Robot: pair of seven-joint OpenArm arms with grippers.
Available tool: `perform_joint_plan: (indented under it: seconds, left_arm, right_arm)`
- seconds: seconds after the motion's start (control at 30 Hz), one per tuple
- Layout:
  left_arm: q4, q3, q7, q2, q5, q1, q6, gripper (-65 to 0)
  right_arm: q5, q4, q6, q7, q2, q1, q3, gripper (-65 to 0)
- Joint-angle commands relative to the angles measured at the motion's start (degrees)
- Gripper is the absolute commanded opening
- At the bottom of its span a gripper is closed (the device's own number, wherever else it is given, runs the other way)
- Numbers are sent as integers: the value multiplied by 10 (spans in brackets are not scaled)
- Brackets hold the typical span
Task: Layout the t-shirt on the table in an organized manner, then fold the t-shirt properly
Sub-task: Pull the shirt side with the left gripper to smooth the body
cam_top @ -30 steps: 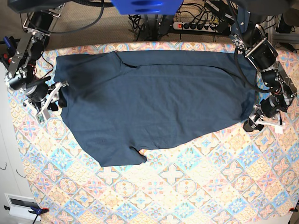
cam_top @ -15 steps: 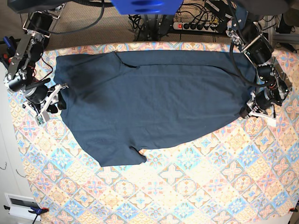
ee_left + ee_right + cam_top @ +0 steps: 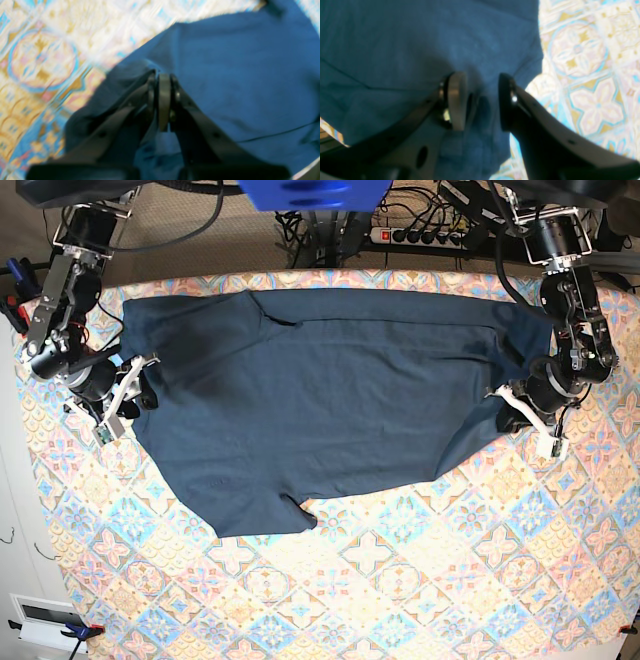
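Observation:
The dark navy t-shirt (image 3: 320, 390) lies spread across the far half of the patterned table (image 3: 420, 580), with a sleeve (image 3: 285, 515) pointing toward the front. At the shirt's right edge my left gripper (image 3: 508, 408) is shut, and the left wrist view shows its jaws (image 3: 163, 77) pressed together with a fold of blue t-shirt (image 3: 237, 75) pinched at the tips. My right gripper (image 3: 135, 388) stands open at the shirt's left edge. In the right wrist view its fingers (image 3: 456, 100) straddle t-shirt (image 3: 395, 50) cloth close to the hem, apart from each other.
Power strips and cables (image 3: 420, 230) lie on the floor behind the table's far edge. The table's front half shows bare patterned cloth (image 3: 300, 610). Patterned table cloth borders the shirt in both wrist views (image 3: 45, 55) (image 3: 590, 62).
My left gripper closed on the shirt's right edge. The right arm shifted slightly toward the shirt.

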Motion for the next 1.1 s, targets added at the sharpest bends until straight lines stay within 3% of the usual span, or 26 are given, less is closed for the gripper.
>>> perform_joint_plan:
  seconds: [0.0,0.2,0.4,0.57,0.67,0.9,1.07]
  left_arm:
    - [-10,-9,-10,-9,7,-5,2,-650]
    - [-77,-102,-10,-8,21,-6,2,-650]
    - [-105,-177,-5,-6,19,-9,2,-454]
    - [-154,-192,23,-11,-30,-34,2,-246]
    - [-176,-193,28,-22,-58,-47,2,-166]
    - [-309,-268,27,-29,-78,-117,2,-153]
    - [-418,-274,26,-27,-77,-168,2,-153]
  right_arm:
    - [11,9,2,13,11,9,3,-443]
    - [11,9,2,13,11,9,3,-443]
    - [11,10,2,13,11,9,3,-443]
    - [11,11,2,12,11,9,2,-443]
    - [11,11,2,11,11,9,2,-443]
    - [11,11,2,12,11,9,2,-443]
    - [11,11,2,11,11,9,2,-443]
